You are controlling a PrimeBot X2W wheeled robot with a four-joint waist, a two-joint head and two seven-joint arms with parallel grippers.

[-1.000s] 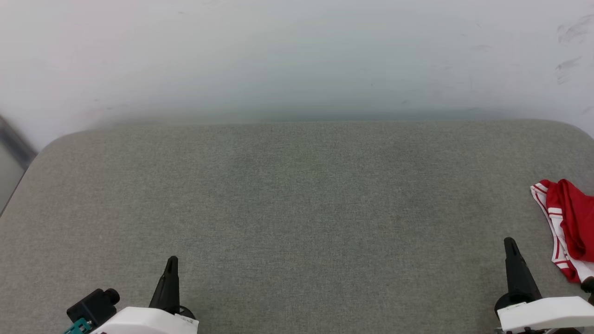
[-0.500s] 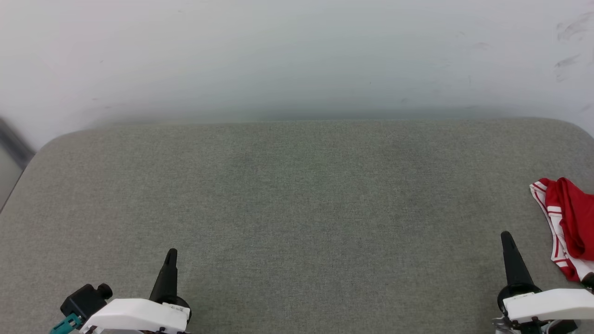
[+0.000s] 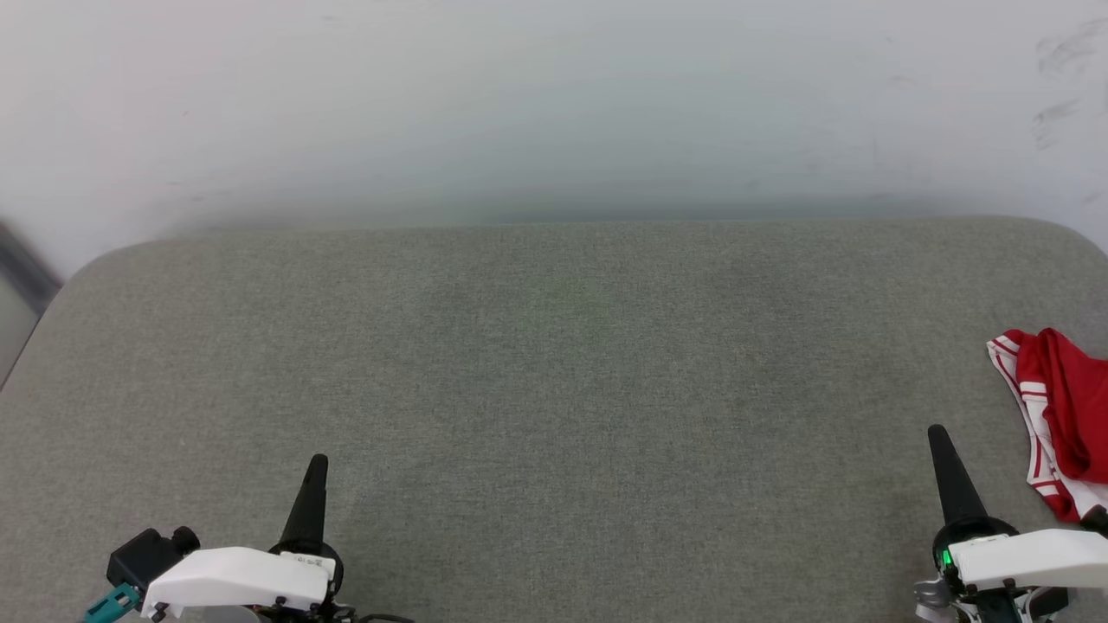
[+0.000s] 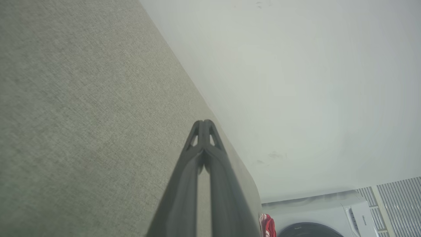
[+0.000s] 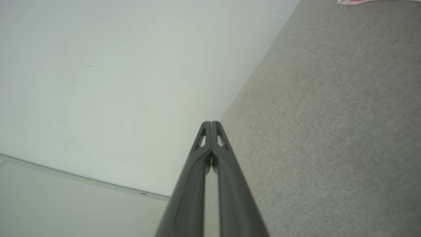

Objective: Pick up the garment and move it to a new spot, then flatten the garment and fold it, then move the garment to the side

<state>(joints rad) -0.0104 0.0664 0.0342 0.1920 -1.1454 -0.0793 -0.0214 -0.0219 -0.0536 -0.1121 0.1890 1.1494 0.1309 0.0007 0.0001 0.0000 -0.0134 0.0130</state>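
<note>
Right now the garment (image 3: 1060, 407) is lying bunched at the far right edge of the desk (image 3: 554, 363), red cloth heaped over white, red-striped trim, and part of it is running out of the head view. The right gripper (image 3: 935, 430) is hovering near it, just to its left and not touching. Its fingers are pressing together tip to tip, holding nothing. The left gripper (image 3: 317, 463) is hanging well apart from the garment, over the near left of the desk, with its fingers likewise closed on nothing.

Judging by the folds, the garment is looking light, soft and limp. It is likely going to sag and trail from whatever point is lifted, rather than keep any shape. The cloth may be slick, so a shallow pinch is risking a slip. The striped trim facing the right gripper is offering the firmest, thickest hold. Taking it there is calling for the fingers to part first and then close deep over the hem. Pulling sideways may be dragging the heap off the desk edge, so lifting before carrying seems safer.
</note>
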